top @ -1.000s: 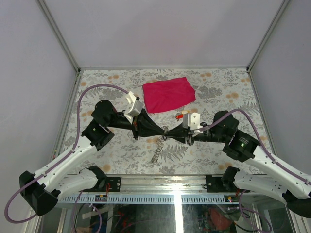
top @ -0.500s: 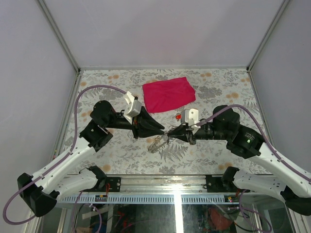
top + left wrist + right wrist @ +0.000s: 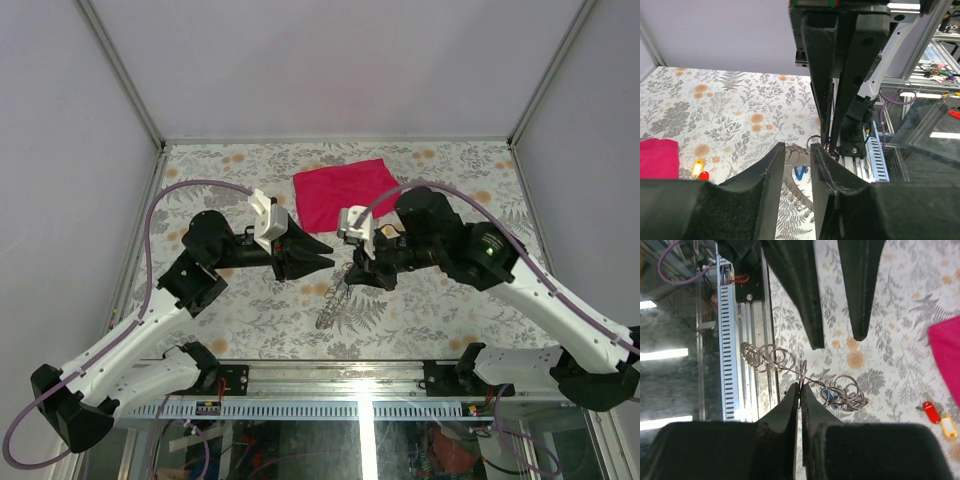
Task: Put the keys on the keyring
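My right gripper (image 3: 800, 389) is shut on the thin edge of a silver keyring (image 3: 803, 371), held above the table. More linked rings hang off it on both sides: one bunch (image 3: 765, 356) and another (image 3: 846, 392) with a small blue piece. From above, this chain of rings (image 3: 333, 300) dangles below the right gripper (image 3: 352, 275). My left gripper (image 3: 325, 255) faces it from the left, its jaws a little apart with nothing between them (image 3: 797, 147). Keys with red (image 3: 930, 411) and yellow (image 3: 948, 427) tags lie on the table.
A red cloth (image 3: 345, 192) lies at the back middle of the flowered table (image 3: 450, 320). The metal rail (image 3: 340, 378) runs along the near edge. Side walls close in the table left and right.
The left gripper has opened a little and let go of the rings. The right arm has turned its gripper, shutting on a ring and carrying the chain.
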`<action>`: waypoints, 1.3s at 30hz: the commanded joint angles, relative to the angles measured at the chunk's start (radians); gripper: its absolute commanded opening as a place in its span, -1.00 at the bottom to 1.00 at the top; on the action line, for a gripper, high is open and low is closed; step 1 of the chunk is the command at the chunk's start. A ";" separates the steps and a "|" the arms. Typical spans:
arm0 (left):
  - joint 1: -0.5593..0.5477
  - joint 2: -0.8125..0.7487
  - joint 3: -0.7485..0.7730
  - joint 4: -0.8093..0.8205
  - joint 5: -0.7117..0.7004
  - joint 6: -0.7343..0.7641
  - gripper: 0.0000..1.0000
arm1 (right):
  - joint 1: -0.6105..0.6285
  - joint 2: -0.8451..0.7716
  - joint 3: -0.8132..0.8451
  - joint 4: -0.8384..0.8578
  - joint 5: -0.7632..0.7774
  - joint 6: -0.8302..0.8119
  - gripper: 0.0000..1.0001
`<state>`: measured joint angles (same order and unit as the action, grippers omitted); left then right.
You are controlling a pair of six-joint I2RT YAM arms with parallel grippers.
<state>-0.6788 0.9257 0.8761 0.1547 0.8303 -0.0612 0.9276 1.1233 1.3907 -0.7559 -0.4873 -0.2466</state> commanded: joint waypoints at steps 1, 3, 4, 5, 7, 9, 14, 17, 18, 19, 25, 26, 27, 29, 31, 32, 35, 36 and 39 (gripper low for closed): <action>0.002 -0.033 -0.023 -0.035 -0.054 0.053 -0.43 | 0.001 0.119 0.186 -0.187 0.022 0.048 -1.00; 0.002 -0.037 -0.026 -0.051 -0.055 0.063 -0.42 | 0.002 0.176 0.250 -0.261 0.034 0.059 -1.00; 0.002 -0.041 -0.029 -0.056 -0.055 0.067 -0.42 | 0.002 0.197 0.288 -0.287 0.042 0.067 -1.00; 0.002 -0.042 -0.030 -0.061 -0.055 0.072 -0.42 | 0.001 0.214 0.306 -0.308 0.053 0.074 -1.00; 0.002 -0.045 -0.031 -0.074 -0.053 0.083 -0.42 | 0.001 0.245 0.338 -0.344 0.066 0.085 -1.00; 0.002 -0.046 -0.032 -0.091 -0.056 0.098 -0.42 | 0.001 0.275 0.366 -0.376 0.098 0.111 -1.00; 0.003 -0.045 -0.038 -0.127 -0.082 0.133 -0.42 | 0.001 0.360 0.444 -0.462 0.106 0.179 -1.00; 0.002 -0.045 -0.038 -0.142 -0.094 0.150 -0.42 | 0.001 0.378 0.448 -0.488 0.112 0.210 -1.00; 0.002 -0.044 -0.039 -0.144 -0.097 0.152 -0.41 | 0.002 0.388 0.449 -0.499 0.114 0.224 -1.00; 0.002 -0.042 -0.040 -0.146 -0.097 0.154 -0.41 | 0.001 0.398 0.453 -0.513 0.116 0.233 -1.00; 0.003 -0.028 -0.046 -0.145 -0.079 0.157 -0.40 | 0.001 0.479 0.486 -0.619 0.093 0.272 -1.00; 0.002 -0.025 -0.045 -0.149 -0.078 0.161 -0.40 | 0.002 0.489 0.489 -0.633 0.093 0.281 -1.00; 0.002 -0.021 -0.043 -0.155 -0.077 0.165 -0.39 | 0.002 0.498 0.489 -0.646 0.096 0.292 -1.00; 0.002 -0.011 -0.034 -0.172 -0.078 0.178 -0.38 | 0.002 0.509 0.479 -0.668 0.099 0.312 -1.00; 0.003 -0.002 -0.025 -0.189 -0.074 0.189 -0.37 | 0.001 0.521 0.453 -0.688 0.098 0.328 -1.00; 0.002 0.003 -0.022 -0.193 -0.069 0.192 -0.37 | 0.002 0.525 0.429 -0.692 0.095 0.335 -1.00; 0.002 0.017 -0.015 -0.197 -0.058 0.195 -0.36 | 0.001 0.533 0.383 -0.692 0.103 0.346 -1.00; 0.002 0.019 -0.012 -0.199 -0.056 0.197 -0.36 | 0.001 0.534 0.387 -0.697 0.116 0.345 -1.00; 0.002 0.028 -0.011 -0.206 -0.046 0.201 -0.35 | 0.001 0.533 0.407 -0.675 0.123 0.352 -1.00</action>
<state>-0.6788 0.9478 0.8368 -0.0471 0.7597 0.1131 0.9276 1.6497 1.7721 -1.4063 -0.3752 0.0666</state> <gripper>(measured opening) 0.321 0.027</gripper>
